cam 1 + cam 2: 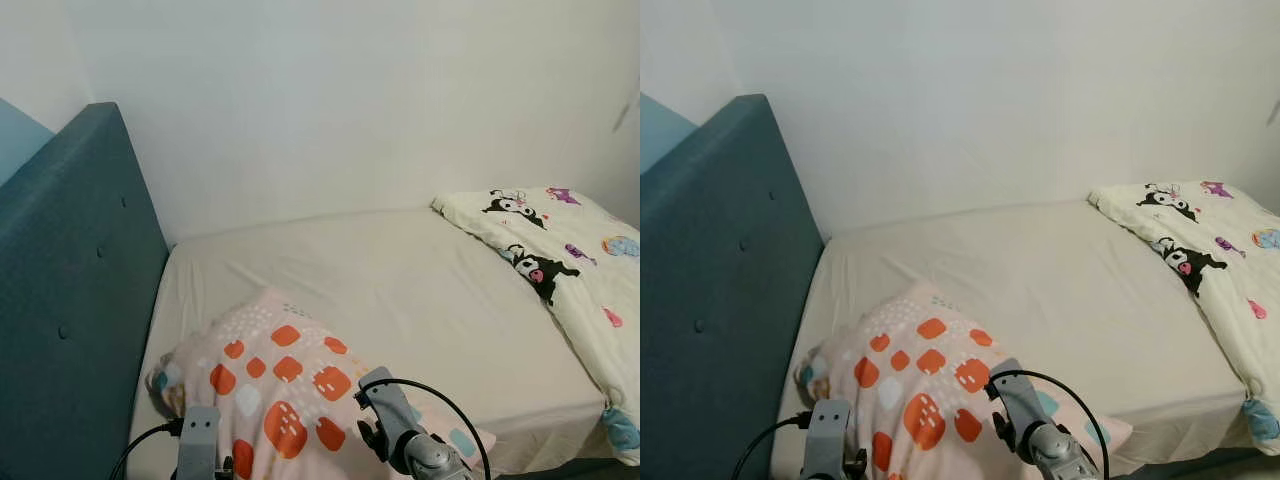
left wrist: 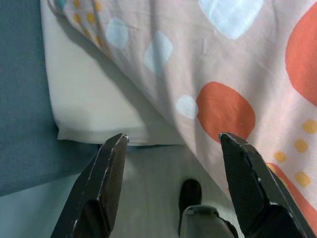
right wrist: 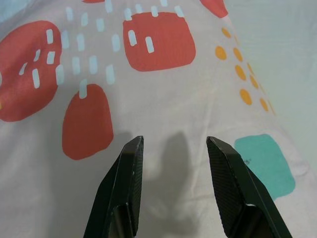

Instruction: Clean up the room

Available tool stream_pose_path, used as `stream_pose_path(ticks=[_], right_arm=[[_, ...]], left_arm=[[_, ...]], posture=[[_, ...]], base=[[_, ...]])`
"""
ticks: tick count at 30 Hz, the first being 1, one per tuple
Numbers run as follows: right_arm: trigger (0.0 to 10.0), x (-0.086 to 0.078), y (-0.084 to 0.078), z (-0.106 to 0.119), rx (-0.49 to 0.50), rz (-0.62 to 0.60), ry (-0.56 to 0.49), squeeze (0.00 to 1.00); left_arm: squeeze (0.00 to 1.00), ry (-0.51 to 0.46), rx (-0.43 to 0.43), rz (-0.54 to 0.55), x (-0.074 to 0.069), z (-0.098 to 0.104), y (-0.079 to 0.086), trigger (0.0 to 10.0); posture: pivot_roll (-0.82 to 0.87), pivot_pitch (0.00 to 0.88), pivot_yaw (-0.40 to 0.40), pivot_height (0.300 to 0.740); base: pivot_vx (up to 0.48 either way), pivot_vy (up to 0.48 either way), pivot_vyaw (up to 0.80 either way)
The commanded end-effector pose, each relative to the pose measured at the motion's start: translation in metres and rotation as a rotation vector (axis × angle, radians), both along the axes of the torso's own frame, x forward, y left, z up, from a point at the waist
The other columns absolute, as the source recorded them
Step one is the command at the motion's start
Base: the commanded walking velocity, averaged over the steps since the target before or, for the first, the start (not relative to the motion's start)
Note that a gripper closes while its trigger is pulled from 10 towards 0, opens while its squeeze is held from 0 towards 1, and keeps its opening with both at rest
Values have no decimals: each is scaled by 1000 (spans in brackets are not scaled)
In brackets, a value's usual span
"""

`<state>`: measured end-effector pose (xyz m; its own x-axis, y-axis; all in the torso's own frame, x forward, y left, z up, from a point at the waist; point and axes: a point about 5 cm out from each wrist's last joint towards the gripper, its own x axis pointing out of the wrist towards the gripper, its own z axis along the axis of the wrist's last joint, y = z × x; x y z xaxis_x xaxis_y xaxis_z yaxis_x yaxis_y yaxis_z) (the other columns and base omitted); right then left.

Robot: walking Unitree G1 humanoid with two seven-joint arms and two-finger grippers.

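Note:
A pink pillow (image 1: pixel 285 390) with orange, white and teal patches lies at the near left corner of the bed (image 1: pixel 400 280), close to the headboard. My right gripper (image 3: pixel 174 146) hovers open just above the pillow's (image 3: pixel 163 99) near side, nothing between its fingers. My left gripper (image 2: pixel 173 144) is open too, over the pillow's (image 2: pixel 237 74) edge where it overhangs the mattress corner (image 2: pixel 94 109). A white cartoon-print quilt (image 1: pixel 560 260) is bunched along the bed's right side.
A dark teal headboard (image 1: pixel 70 290) stands at the left. A white wall (image 1: pixel 350 100) runs behind the bed. Beige sheet stretches between pillow and quilt. A dark rounded object (image 2: pixel 190 193) and pale floor show below the left gripper.

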<state>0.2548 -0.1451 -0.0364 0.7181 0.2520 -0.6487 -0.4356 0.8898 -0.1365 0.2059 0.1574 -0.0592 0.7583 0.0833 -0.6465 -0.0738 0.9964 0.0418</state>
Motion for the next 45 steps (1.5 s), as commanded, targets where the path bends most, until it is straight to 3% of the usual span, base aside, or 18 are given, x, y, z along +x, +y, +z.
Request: stream_pose_path(ticks=[1,9,23,27,37,45], right_arm=[[10000,-3,0,-3,1,-14,15,0],[10000,-6,-3,-5,-2,-18,23,0],[10000,7,-2,6,-15,37,-11,0],[10000,6,-5,5,-24,56,-3,0],[10000,6,-9,6,-31,52,-4,0],[10000,14,-8,13,13,-25,-74,0]], left_arm=[[0,-11,15,8,-1,1,5,10000],[0,4,9,4,-6,-2,4,10000],[0,-1,-5,10,-5,-1,1,10000],[0,-6,-19,26,-5,-1,-4,10000],[0,-17,-22,20,-4,0,-8,10000],[0,-34,-15,15,0,4,-4,10000]], posture=[[-118,0,0,740],[-115,0,-23,740],[-112,0,-61,740],[-112,0,-105,740],[-111,0,-98,740],[-106,0,-77,740]], base=[[0,0,0],[0,0,0],[0,0,0],[0,0,0],[0,0,0],[0,0,0]])
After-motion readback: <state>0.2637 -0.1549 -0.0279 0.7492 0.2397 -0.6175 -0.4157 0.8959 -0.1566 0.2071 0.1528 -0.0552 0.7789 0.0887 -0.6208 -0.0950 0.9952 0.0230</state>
